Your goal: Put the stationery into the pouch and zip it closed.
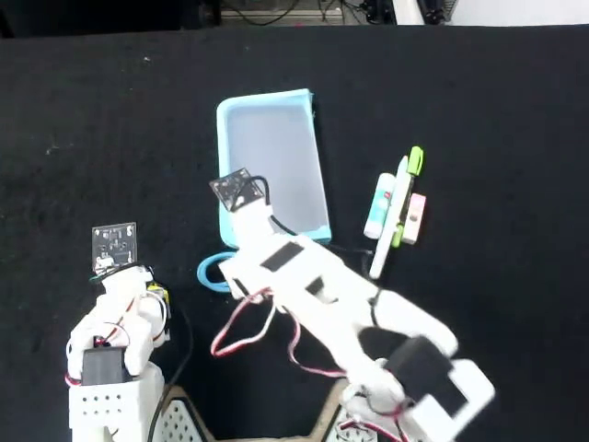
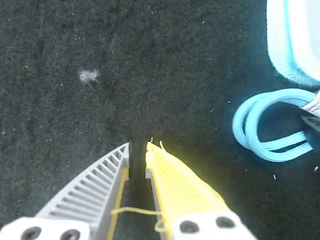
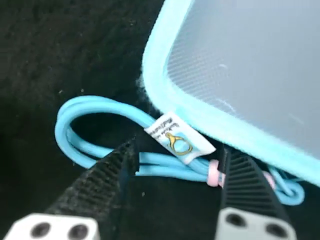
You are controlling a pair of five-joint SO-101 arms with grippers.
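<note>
Left gripper (image 2: 137,146): fingers almost together, holding nothing, over the black table (image 2: 75,50) left of the pouch (image 1: 271,157). Right gripper (image 3: 176,152): jaws wide apart, straddling the blue cord loop (image 3: 85,125) and tag (image 3: 177,140) at the pouch's near corner, nothing clamped. Stationery (image 1: 396,207) lies right of the pouch, outside it.

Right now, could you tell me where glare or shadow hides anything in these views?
High view: the pouch reflects a pale, flat sheen, so its contents cannot be told; the black table swallows shadows. Right wrist view: the same sheen on the pouch, and the right hand has dark fingers that blend into the table. Left wrist view: glare washes out the pouch's edge and the yellow finger; the cord loop stands out.
</note>
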